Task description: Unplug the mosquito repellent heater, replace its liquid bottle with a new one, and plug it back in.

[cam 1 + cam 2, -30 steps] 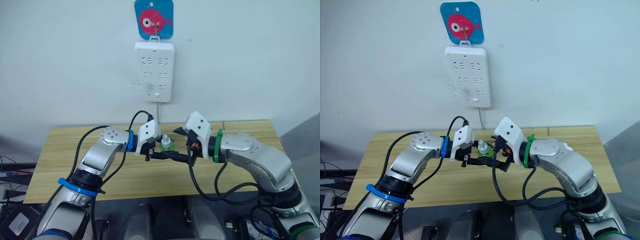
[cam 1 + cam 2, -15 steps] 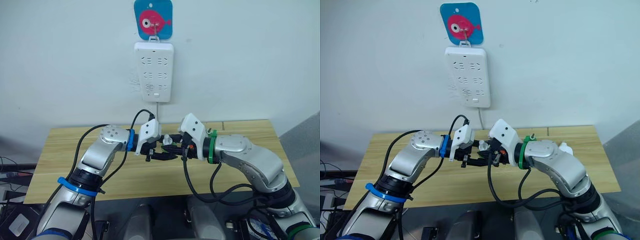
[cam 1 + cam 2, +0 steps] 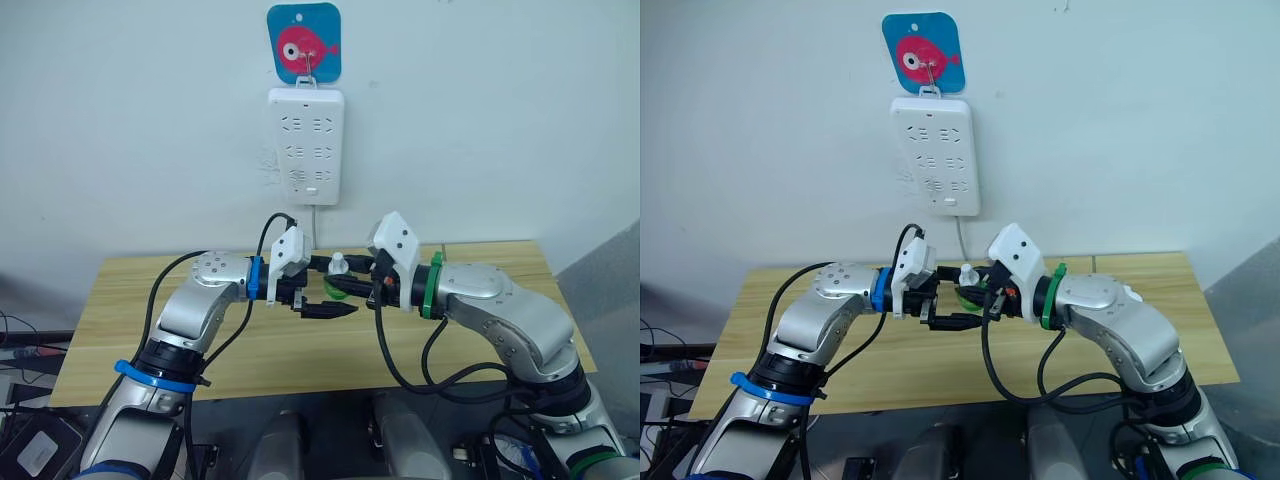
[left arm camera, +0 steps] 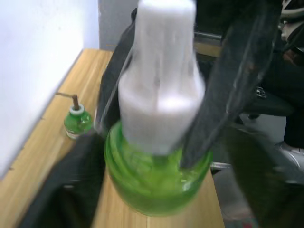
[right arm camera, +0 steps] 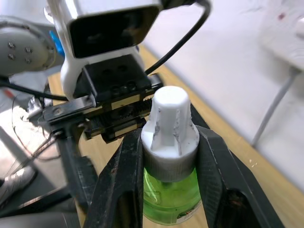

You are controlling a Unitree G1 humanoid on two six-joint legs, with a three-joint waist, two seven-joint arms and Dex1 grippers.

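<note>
Your right gripper [image 5: 170,142] pinches the green liquid bottle [image 5: 172,190] by its white cap; your left gripper [image 3: 325,290] spreads wide at nine o'clock of it.

No words, brands or numbers can be read anywhere. The one sign is a pink fish picture on the blue card [image 3: 304,39] above the white power strip [image 3: 306,144].

Right pincer [image 3: 975,290] holding a green bottle [image 3: 968,287] (white cap), left pincer [image 3: 952,303] just beside, above the table [image 3: 900,365]
</note>
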